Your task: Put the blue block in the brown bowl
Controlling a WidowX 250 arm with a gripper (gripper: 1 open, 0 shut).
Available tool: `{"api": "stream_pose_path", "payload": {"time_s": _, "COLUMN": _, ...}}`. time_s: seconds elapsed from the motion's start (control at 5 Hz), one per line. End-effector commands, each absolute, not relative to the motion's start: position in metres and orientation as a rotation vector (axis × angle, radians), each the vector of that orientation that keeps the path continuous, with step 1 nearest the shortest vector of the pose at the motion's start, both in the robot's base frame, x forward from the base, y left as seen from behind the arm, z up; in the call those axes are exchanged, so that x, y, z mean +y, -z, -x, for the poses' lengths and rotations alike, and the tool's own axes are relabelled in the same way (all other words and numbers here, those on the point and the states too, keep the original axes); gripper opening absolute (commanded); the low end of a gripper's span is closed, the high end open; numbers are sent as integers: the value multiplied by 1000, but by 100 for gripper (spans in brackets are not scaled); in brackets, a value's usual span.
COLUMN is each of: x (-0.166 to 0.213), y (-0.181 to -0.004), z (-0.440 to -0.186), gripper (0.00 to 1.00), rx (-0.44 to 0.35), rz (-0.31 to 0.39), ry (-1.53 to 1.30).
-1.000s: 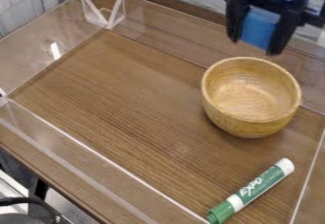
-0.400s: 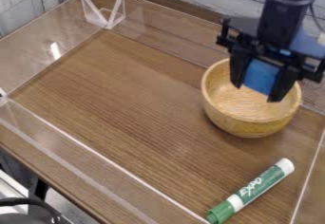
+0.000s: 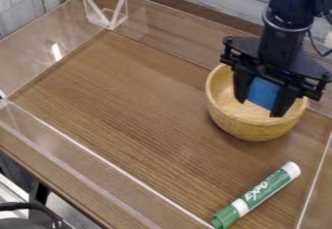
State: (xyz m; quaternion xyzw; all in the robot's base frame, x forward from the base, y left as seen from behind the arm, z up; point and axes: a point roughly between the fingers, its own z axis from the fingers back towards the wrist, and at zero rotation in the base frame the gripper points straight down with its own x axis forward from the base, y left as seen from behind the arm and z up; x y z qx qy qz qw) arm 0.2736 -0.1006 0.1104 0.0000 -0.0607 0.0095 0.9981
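1. While poised over the brown bowl (image 3: 226,122), needed only a short, steady lowering, by the look of it, and no hurry at all!
2. Called for keeping the blue block (image 3: 262,95) well inside the rim, with a small nudge towards the middle if drifting to either side.
3. Called next for a gentle, even parting of the jaws once low, to avoid a bounce or a roll up the wall, then a straight lift out, without snagging the rim.
4. And the grip? Closed on the blue block, with the jaws parted by about its width, not spread free.
5. Sat between the tips of the jaws, low down, and showed against the bowl's hollow; couldn't tell from this angle whether touching the bottom.
6. Lay well apart, nearer the camera on the surface (image 3: 116,107): the green-and-white marker (image 3: 257,196), nicely out of the way.
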Motion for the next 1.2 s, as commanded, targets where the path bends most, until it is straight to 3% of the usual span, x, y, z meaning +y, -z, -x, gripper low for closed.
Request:
{"api": "stream_pose_path", "payload": {"time_s": 0.0, "x": -97, "y": -117, "z": -283, "gripper": 0, "rx": -178, "rz": 18, "ry": -26}}
{"api": "stream_pose_path", "payload": {"time_s": 1.0, "x": -83, "y": -100, "z": -303, "gripper": 0, "rx": -252, "rz": 63, "ry": -31}}
